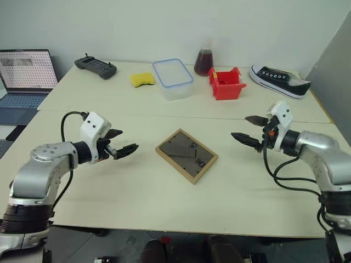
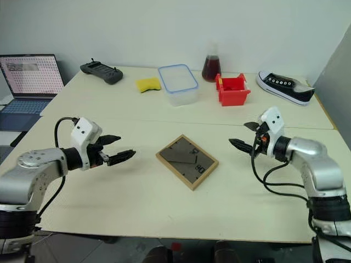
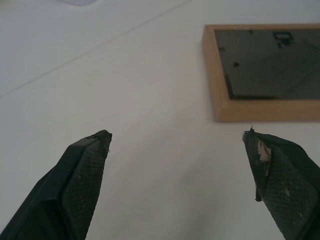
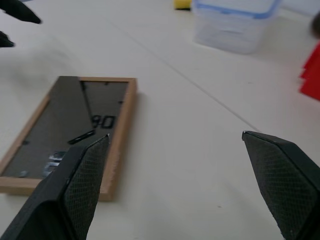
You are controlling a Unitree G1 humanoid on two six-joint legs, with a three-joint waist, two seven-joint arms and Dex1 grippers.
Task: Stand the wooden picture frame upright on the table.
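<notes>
The wooden picture frame lies flat on the table, face down, its dark brown back panel up and its stand folded flat. It sits in the middle between my two grippers. My left gripper hovers to the frame's left, open, holding nothing and pointing toward it. On the other side, my right gripper is open too and aims at the frame. The left wrist view shows the frame's corner beyond the open fingers. In the right wrist view the frame lies ahead of the spread fingers.
Along the back stand a clear plastic box with a blue rim, a yellow sponge, a red bin, a flask of dark liquid, a black sneaker and a dark controller. A laptop sits far left.
</notes>
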